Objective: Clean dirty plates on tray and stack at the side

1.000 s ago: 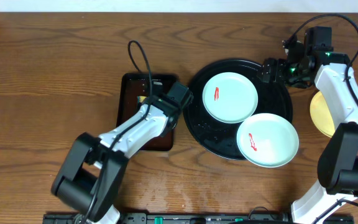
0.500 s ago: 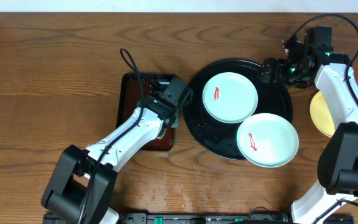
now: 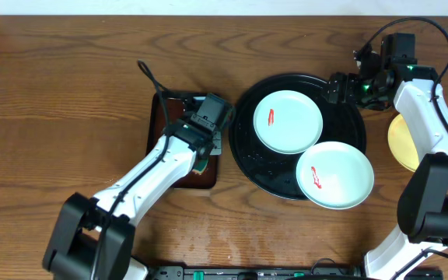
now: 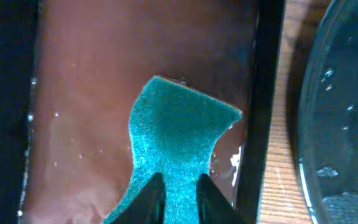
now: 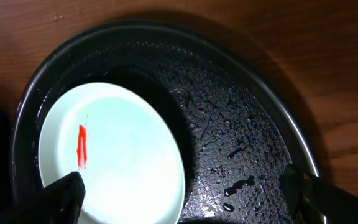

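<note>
Step in hand: sponge pickup, no wiping yet. The left gripper is pinching the teal scouring sponge at its near end, and the sponge is waisted between the jaws. It sits over the wet small rectangular dark-brown tray, just left of the large round glossy black tray. Can't tell if the sponge is lifted or resting.

The right gripper is spread wide and empty, hovering over the far-right part of the black tray.

Two pale mint-white round plates each show a red smear, so both are dirty. The far plate lies inside the black tray. The near plate overhangs its near-right rim. The pale yellow round plate is on the table right of the tray, partly hidden by the right arm. Probably the stack spot.

Next, my read: lift the sponge over the brown tray's rim and carry it right to the far plate's smear. The right gripper likely has to pin that plate, since the wet tray looks slippery.
</note>
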Robot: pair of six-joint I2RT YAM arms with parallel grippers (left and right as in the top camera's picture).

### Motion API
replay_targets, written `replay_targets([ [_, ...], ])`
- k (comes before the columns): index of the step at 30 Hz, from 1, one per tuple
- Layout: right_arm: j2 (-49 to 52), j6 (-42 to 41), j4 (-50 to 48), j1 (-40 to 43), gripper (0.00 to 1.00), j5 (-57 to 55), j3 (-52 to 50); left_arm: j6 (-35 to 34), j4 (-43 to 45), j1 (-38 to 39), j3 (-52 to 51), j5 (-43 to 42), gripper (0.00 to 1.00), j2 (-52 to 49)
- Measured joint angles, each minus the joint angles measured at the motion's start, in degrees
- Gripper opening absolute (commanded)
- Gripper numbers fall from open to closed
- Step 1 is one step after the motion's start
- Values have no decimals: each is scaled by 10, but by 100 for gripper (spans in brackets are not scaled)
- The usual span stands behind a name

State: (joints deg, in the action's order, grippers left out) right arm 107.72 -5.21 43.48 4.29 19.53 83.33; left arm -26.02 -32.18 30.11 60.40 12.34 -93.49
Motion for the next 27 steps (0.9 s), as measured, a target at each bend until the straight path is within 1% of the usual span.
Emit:
replay_targets([
  [1,0,0,0,0,99,0,0,-1,4,0,0,0,19,-7],
  [3,0,0,0,0,99,0,0,0,13,0,0,0,27,-22],
  [4,0,0,0,0,99,0,0,0,17,0,0,0,28,-30],
  [8,0,0,0,0,99,0,0,-3,24,-3,0,0,29,-51],
  [15,0,0,0,0,99,0,0,-4,24,-28,0,-4,29,-54],
  [16,0,0,0,0,99,0,0,-4,24,-30,0,-7,30,-54],
  [18,0,0,0,0,99,0,0,-4,24,-30,0,-17,37,-55],
  [27,0,0,0,0,99,0,0,-12,22,-30,0,-35,38,-80],
])
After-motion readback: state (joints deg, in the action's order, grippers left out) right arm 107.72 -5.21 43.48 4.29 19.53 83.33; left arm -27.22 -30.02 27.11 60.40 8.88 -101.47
